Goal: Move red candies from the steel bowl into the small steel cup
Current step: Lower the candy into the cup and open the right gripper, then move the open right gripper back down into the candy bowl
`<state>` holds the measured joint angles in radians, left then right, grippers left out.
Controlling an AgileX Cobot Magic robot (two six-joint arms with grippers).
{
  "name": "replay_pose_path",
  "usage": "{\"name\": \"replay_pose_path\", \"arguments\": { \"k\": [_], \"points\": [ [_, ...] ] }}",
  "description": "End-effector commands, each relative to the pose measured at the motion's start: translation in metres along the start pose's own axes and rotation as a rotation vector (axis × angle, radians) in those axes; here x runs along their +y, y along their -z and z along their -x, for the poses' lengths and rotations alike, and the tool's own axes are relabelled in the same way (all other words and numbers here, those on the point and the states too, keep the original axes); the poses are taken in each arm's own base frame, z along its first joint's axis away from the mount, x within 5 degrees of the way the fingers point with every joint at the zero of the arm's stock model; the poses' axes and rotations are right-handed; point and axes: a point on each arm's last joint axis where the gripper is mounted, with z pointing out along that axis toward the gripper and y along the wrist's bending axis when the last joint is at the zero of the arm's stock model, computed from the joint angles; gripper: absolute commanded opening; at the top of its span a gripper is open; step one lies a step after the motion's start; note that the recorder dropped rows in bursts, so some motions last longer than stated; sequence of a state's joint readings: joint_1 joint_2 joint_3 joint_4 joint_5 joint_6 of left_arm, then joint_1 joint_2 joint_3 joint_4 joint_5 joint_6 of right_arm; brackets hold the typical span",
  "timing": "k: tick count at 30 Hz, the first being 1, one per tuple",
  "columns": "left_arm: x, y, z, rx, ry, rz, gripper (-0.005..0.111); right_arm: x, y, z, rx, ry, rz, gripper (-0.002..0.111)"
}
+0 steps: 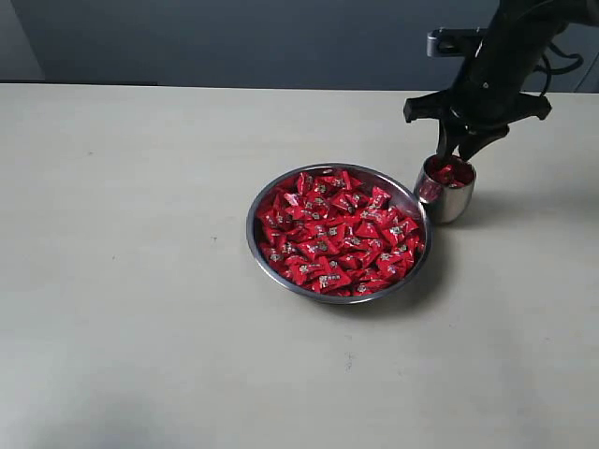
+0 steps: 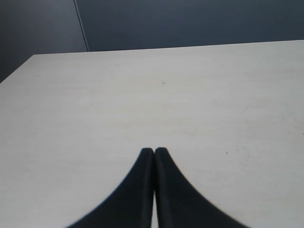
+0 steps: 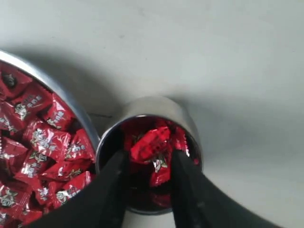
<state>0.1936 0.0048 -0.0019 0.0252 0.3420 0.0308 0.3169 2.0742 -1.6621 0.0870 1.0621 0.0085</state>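
Note:
The steel bowl [image 1: 250, 231] sits mid-table, heaped with red candies [image 1: 337, 234]. Just right of it, nearly touching, stands the small steel cup [image 1: 447, 203] with a few red candies [image 1: 452, 173] inside. My right gripper [image 1: 456, 152] hangs over the cup's mouth, pointing down. In the right wrist view its fingertips [image 3: 149, 156] stand apart inside the cup [image 3: 156, 105], open, with red candies [image 3: 151, 142] lying between them; the bowl's rim [image 3: 71, 102] and its candies [image 3: 42, 137] lie beside it. My left gripper [image 2: 153, 151] is shut and empty over bare table.
The pale table [image 1: 140, 281] stretches wide to the left and front of the bowl. A dark wall runs behind its far edge. The right arm's black body [image 1: 505, 65] rises above the cup at the back right.

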Motion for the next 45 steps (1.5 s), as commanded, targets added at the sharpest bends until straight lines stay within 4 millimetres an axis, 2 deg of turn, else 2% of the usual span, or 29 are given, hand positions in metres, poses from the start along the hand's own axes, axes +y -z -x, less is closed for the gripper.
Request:
{"name": "replay_pose_path", "arguments": {
  "k": [1, 4, 9, 17, 25, 38, 45],
  "points": [
    [0.000, 0.000, 0.000, -0.011, -0.002, -0.005, 0.000, 0.003, 0.028, -0.001, -0.061, -0.012, 0.039, 0.030],
    [0.000, 0.000, 0.000, -0.011, -0.002, -0.005, 0.000, 0.011, 0.045, -0.002, -0.102, -0.025, 0.121, 0.030],
    [0.000, 0.000, 0.000, -0.011, -0.002, -0.005, 0.000, 0.036, 0.050, -0.007, -0.073, 0.038, 0.299, 0.030],
    [0.000, 0.000, 0.000, -0.011, -0.002, -0.005, 0.000, 0.076, 0.021, -0.013, -0.002, 0.244, 0.315, 0.030],
    [0.000, 0.000, 0.000, -0.011, -0.002, -0.005, 0.000, 0.094, -0.011, -0.022, 0.116, 0.333, 0.274, 0.030],
    [0.000, 0.000, 0.000, -0.011, -0.002, -0.005, 0.000, 0.147, -0.016, -0.040, 0.118, 0.472, 0.271, 0.030],
    [0.000, 0.000, 0.000, -0.011, -0.002, -0.005, 0.000, 0.157, -0.033, -0.046, 0.150, 0.541, 0.207, 0.030]
  ]
}}
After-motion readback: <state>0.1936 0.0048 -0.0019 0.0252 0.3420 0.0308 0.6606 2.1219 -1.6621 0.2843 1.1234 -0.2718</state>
